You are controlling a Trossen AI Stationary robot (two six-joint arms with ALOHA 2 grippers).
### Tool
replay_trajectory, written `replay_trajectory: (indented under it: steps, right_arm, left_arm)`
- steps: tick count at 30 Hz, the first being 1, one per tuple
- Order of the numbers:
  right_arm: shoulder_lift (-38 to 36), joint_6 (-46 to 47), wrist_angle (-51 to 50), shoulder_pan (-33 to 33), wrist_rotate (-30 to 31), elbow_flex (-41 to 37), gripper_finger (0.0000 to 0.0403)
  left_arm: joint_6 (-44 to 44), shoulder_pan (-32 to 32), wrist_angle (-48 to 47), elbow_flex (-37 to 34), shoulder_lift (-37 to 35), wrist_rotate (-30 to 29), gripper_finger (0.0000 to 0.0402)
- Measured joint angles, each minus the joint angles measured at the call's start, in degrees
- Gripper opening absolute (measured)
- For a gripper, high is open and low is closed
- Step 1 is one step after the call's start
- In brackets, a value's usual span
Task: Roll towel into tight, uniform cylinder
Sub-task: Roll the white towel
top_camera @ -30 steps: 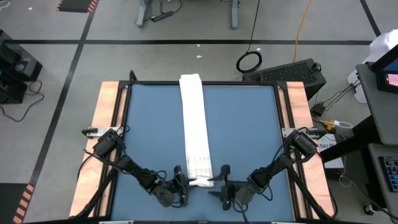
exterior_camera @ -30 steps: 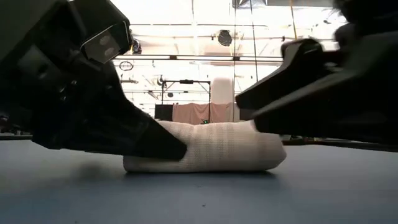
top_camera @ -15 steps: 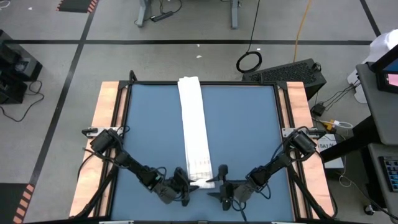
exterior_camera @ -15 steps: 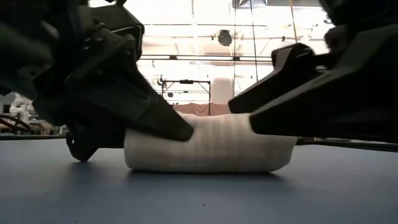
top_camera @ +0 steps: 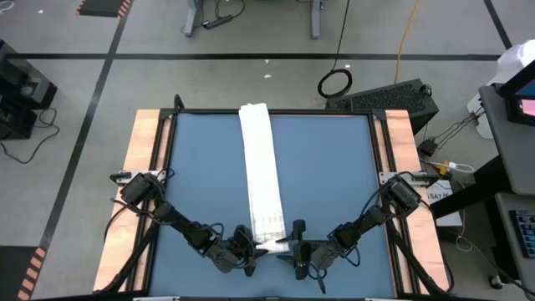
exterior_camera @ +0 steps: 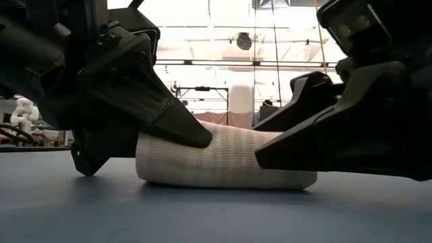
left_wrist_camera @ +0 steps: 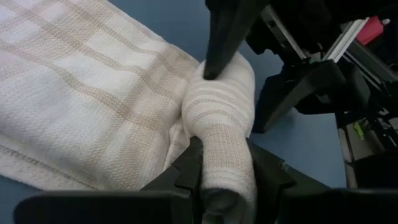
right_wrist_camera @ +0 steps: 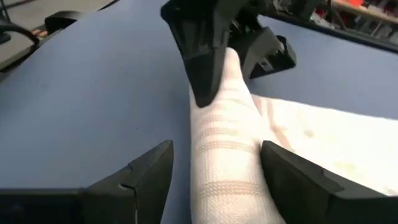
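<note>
Towel (top_camera: 260, 180): short roll begun between both claws, left claw (left_wrist_camera: 225, 180) clamping one end, right claw (right_wrist_camera: 214, 180) open astride the other; long strip ahead unrolled.

The right gripper (right_wrist_camera: 214, 177) has its two dark fingers (right_wrist_camera: 134, 180) spread on either side of the rolled end of the towel (right_wrist_camera: 227, 155), with a gap showing only at the left side. The roll lies on the blue table (right_wrist_camera: 81, 93); its unrolled part spreads flat beside it. Past the roll, the left gripper (right_wrist_camera: 205, 56) presses a finger down on the far end of the roll.
</note>
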Motion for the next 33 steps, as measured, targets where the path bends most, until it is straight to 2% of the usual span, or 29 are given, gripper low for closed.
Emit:
replay_trajectory:
  steps: [4, 8, 11, 16, 20, 26, 33]
  right_arm:
    - [0.04, 3.02, -0.15, -0.31, -0.17, 0.0, 0.0215]
    - [0.14, -0.01, 1.25, -0.2, 0.48, -0.02, 0.0204]
    - [0.14, -2.26, 1.73, -0.06, -0.09, 0.2, 0.0215]
    - [0.14, 5.01, -5.93, -2.2, -5.38, 1.56, 0.0246]
    - [0.12, 6.62, -6.55, -3.22, -7.67, 1.79, 0.0243]
    - [-0.19, 2.5, -5.96, -2.04, -2.67, 1.77, 0.0233]
    - [-0.84, 0.2, -3.53, -0.45, 0.74, 1.76, 0.0284]
  left_arm:
    - [0.82, -0.06, 0.3, 0.0, 0.0, 0.65, 0.0087]
    - [0.94, -0.09, -0.2, 0.02, 0.0, 0.99, 0.0087]
    - [2.01, -0.25, -0.56, 0.04, 0.0, 1.35, 0.0088]
    - [2.08, -0.26, -0.71, 0.04, 0.0, 1.39, 0.0088]
    - [2.08, -0.26, -0.83, 0.04, 0.0, 1.39, 0.0088]
    - [2.06, -0.26, -0.99, 0.02, 0.0, 1.39, 0.0088]
    - [3.01, -0.35, -1.0, 0.0, 0.02, 1.65, 0.0088]
